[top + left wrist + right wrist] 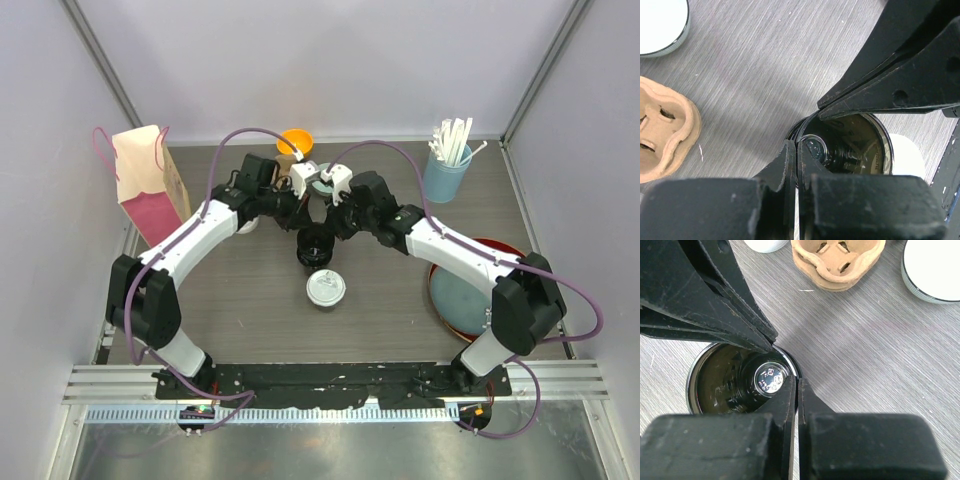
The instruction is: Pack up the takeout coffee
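Observation:
An open black paper cup (pixel 315 248) without a lid stands mid-table. My left gripper (pixel 305 233) is shut on its rim (pixel 805 131) from the left. My right gripper (pixel 330 233) is shut on the same rim, close beside the left one. In each wrist view the other gripper's fingers (pixel 900 80) (pixel 705 300) reach in from above. A white-lidded cup (pixel 326 288) stands just in front of the held cup and shows behind it in the left wrist view (pixel 907 155). Another white-lidded cup (pixel 246 224) is partly hidden under my left arm.
A tan cardboard cup carrier (pixel 837 260) (pixel 665 135) lies beside the cups. A pink paper bag (pixel 150 185) stands at the left. An orange cup (pixel 295 140) is at the back. A light-blue tumbler of straws (pixel 447 165) and a red tray (pixel 500 250) are at the right.

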You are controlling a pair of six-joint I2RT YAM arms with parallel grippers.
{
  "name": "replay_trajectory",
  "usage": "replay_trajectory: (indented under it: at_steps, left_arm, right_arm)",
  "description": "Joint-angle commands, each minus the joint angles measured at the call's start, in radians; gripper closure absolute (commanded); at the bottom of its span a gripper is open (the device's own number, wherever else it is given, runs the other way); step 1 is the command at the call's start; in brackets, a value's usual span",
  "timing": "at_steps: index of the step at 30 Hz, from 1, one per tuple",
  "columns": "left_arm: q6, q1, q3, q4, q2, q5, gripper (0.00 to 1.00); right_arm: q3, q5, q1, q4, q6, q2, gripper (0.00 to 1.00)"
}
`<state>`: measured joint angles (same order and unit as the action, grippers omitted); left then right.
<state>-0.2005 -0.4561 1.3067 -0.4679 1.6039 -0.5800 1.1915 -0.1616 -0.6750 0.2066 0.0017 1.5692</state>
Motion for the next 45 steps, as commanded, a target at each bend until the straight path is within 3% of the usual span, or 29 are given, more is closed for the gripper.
replay_trajectory:
  at_steps: [1,4,7,10,17,21,23,25,31,45]
  left_arm:
    - [-0.010,-0.001,0.054,-0.055,-0.002,-0.006,0.88]
    - [0.012,0.000,0.058,-0.058,-0.010,-0.007,0.65]
    - [0.036,0.004,0.071,-0.071,-0.016,-0.007,0.52]
    - [0.058,0.019,0.097,-0.098,-0.021,-0.006,0.42]
    - [0.134,0.092,0.137,-0.141,-0.058,-0.004,0.32]
    - [0.223,0.143,0.082,-0.143,-0.090,-0.004,0.35]
    - [0.286,0.164,0.031,-0.098,-0.105,0.006,0.53]
    - [0.353,0.166,-0.048,-0.066,-0.139,0.012,0.60]
    - [0.530,0.166,-0.208,0.086,-0.208,-0.053,0.58]
    - [0.681,0.166,-0.290,0.249,-0.168,-0.195,0.60]
  right_arm:
    - [0.030,0.085,0.000,-0.029,-0.028,-0.049,0.99]
    - [0.025,0.076,0.002,-0.029,-0.039,-0.049,0.99]
    - [0.022,0.036,0.002,-0.027,-0.046,-0.046,0.98]
    - [0.034,0.001,0.002,-0.016,-0.043,-0.043,0.99]
    - [0.020,-0.044,0.005,-0.041,-0.019,-0.083,0.98]
    - [-0.007,-0.125,0.057,-0.039,0.035,-0.048,0.98]
    - [-0.026,-0.124,0.060,-0.078,0.066,-0.055,0.98]
    - [-0.040,-0.127,0.061,-0.099,0.083,-0.064,0.99]
    - [-0.040,-0.119,0.065,-0.102,0.096,-0.055,0.98]
    - [-0.050,-0.119,0.064,-0.119,0.112,-0.058,0.98]
